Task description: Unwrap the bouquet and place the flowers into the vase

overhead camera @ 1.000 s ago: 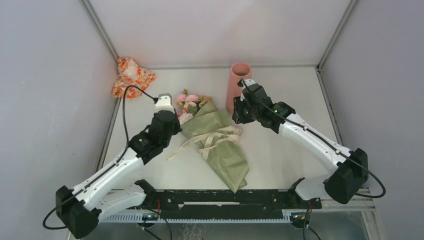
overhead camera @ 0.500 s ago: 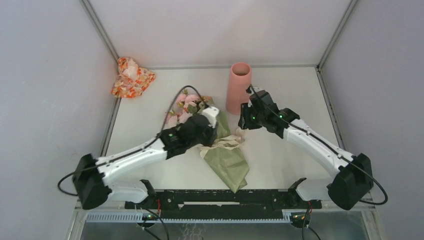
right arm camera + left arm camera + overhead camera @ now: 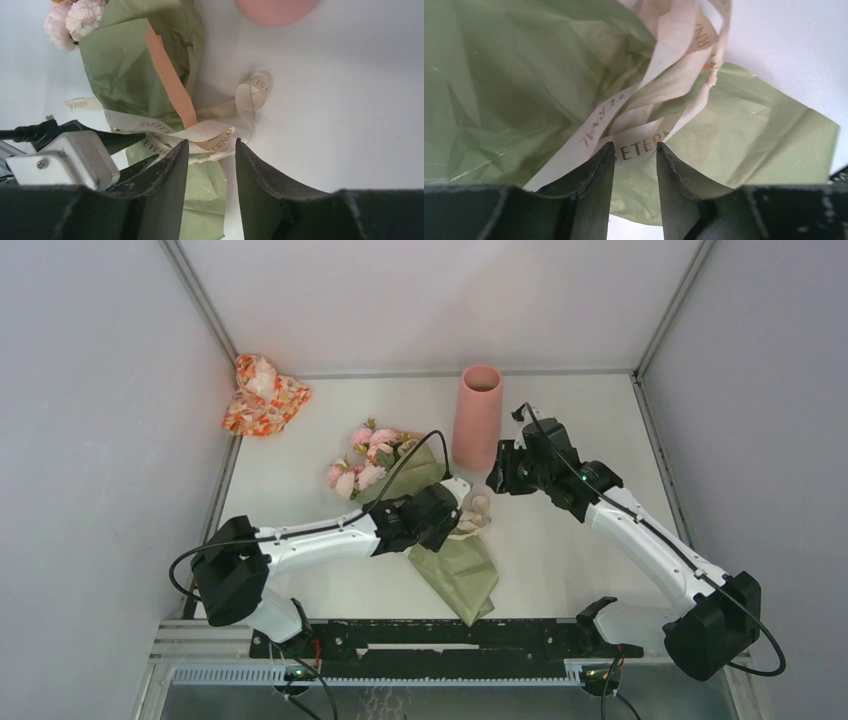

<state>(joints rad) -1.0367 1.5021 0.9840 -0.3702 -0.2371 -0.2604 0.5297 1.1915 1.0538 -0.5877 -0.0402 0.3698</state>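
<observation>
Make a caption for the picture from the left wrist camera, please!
Open left claw close up to the cream ribbon tied around the green bouquet.

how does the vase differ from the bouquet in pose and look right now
The vase stands upright; the bouquet lies on its side. The vase is a smooth, plain salmon-pink cylinder; the bouquet is a crinkled olive-green paper cone tied with cream ribbon. Nothing rises from the vase's mouth; the bouquet shows pink flowers at its wide end. Both rest on the white table.
</observation>
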